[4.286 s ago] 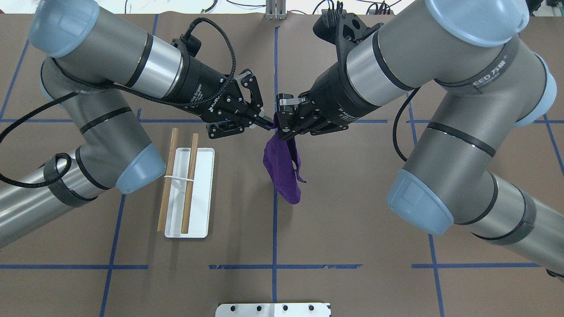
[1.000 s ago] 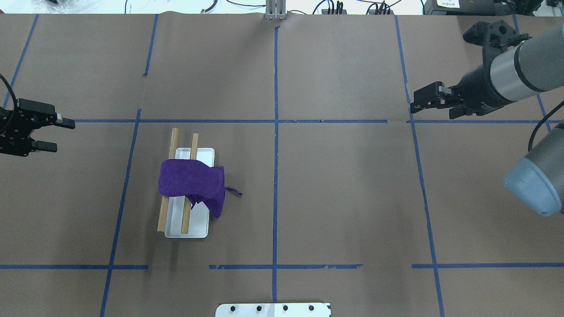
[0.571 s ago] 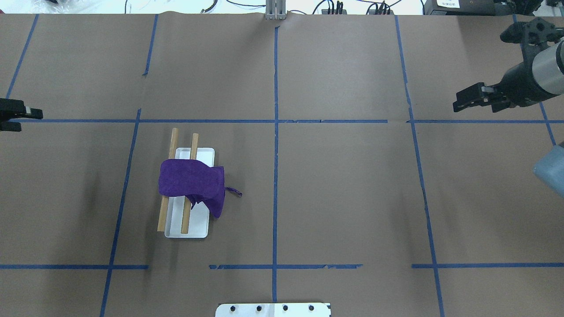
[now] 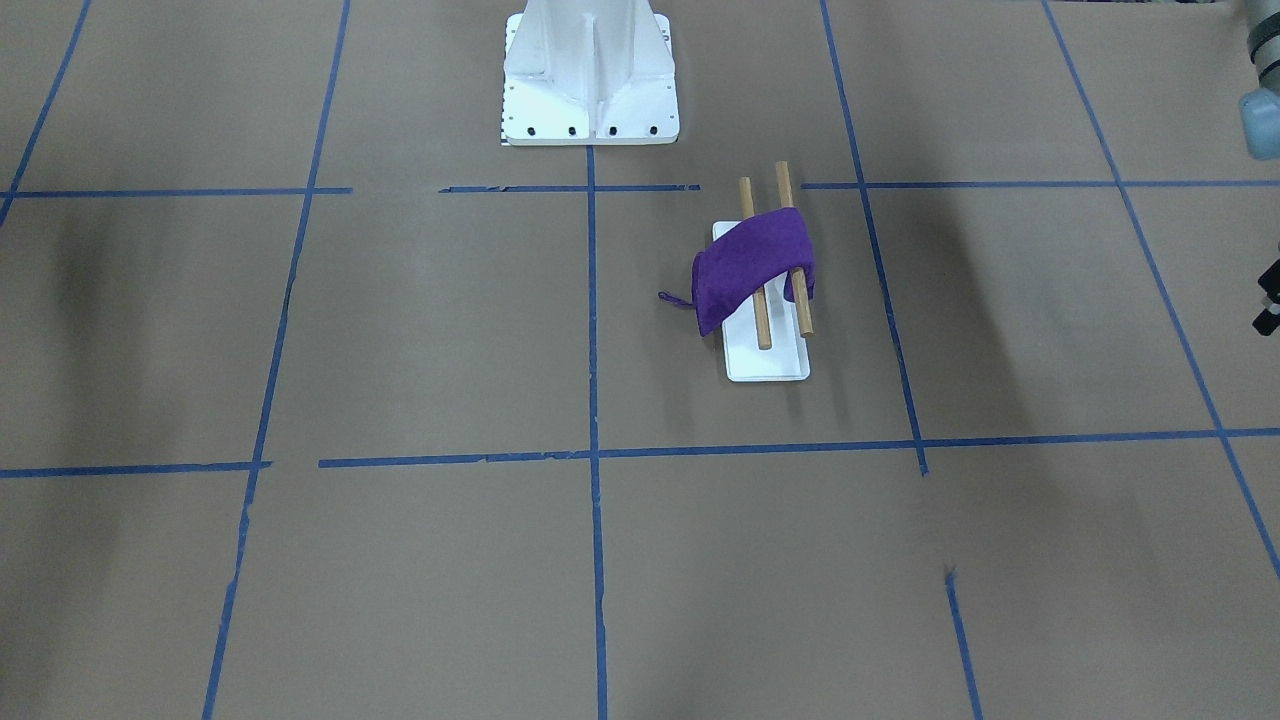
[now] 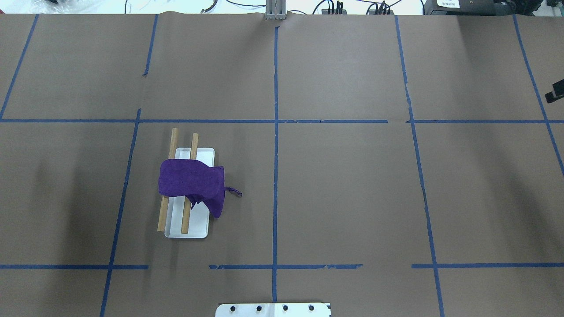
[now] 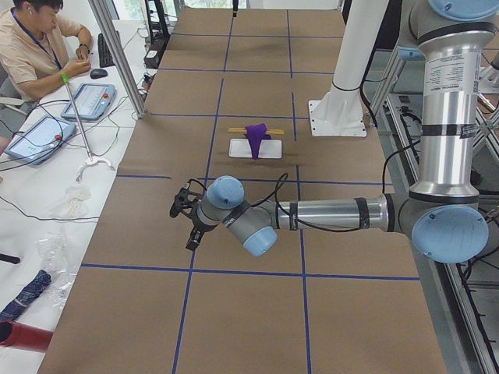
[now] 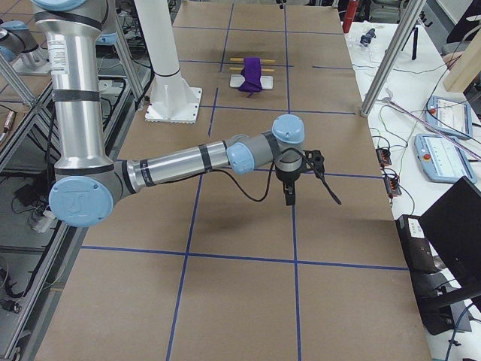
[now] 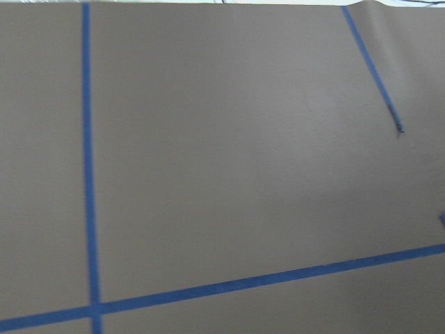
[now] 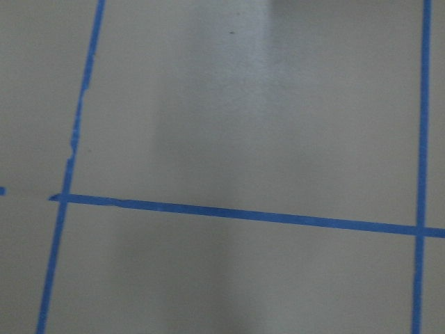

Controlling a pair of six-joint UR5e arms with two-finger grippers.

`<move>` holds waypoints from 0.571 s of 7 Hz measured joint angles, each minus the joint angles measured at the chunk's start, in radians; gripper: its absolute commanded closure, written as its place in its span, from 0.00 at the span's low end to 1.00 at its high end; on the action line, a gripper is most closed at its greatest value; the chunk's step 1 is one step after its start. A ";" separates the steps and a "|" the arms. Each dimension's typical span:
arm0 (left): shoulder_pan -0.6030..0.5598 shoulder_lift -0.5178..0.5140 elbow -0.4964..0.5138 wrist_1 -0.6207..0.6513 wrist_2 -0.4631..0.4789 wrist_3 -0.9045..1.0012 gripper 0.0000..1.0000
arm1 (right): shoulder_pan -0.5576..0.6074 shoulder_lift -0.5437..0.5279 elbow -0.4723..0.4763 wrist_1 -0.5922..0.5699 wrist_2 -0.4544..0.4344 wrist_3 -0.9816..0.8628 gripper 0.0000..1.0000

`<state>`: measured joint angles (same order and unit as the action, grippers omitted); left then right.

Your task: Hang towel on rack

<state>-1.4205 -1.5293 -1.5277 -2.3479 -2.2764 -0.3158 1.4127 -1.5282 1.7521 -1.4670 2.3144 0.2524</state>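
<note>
The deep-purple towel (image 5: 190,184) lies draped across both wooden dowels of the rack (image 5: 194,231), its right end hanging down past the white base. Its loop tag (image 5: 234,191) rests on the table. Towel (image 4: 750,262) and rack (image 4: 766,366) also show in the front view. No gripper touches them. My left gripper (image 6: 189,234) hangs low over the table far out to the left; only a dark sliver of it (image 4: 1270,300) shows in the front view. My right gripper (image 7: 289,197) is far out to the right, a sliver (image 5: 556,93) at the overhead edge. Both are open.
The white robot pedestal (image 4: 590,80) stands behind the rack. Blue tape lines cross the brown table. A seated operator (image 6: 39,47), tablets (image 6: 86,100) and slanted metal posts (image 6: 117,54) are beyond the table's far edge, toward my right. More devices (image 7: 443,154) lie on my right.
The towel, earlier held between both grippers mid-table, now lies on the rack. Over the last second both arms swung outward; the left gripper has left the overhead view, the right nearly has.
</note>
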 measured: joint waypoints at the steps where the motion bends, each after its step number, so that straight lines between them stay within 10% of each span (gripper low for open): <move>1: -0.013 -0.002 -0.057 0.153 -0.036 0.063 0.00 | 0.072 0.002 -0.046 -0.061 0.009 -0.149 0.00; 4: -0.027 -0.001 -0.283 0.625 -0.087 0.166 0.00 | 0.159 0.000 -0.074 -0.143 0.018 -0.326 0.00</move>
<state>-1.4475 -1.5299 -1.8112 -1.7226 -2.3632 -0.1497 1.5717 -1.5281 1.6781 -1.6104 2.3319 -0.0731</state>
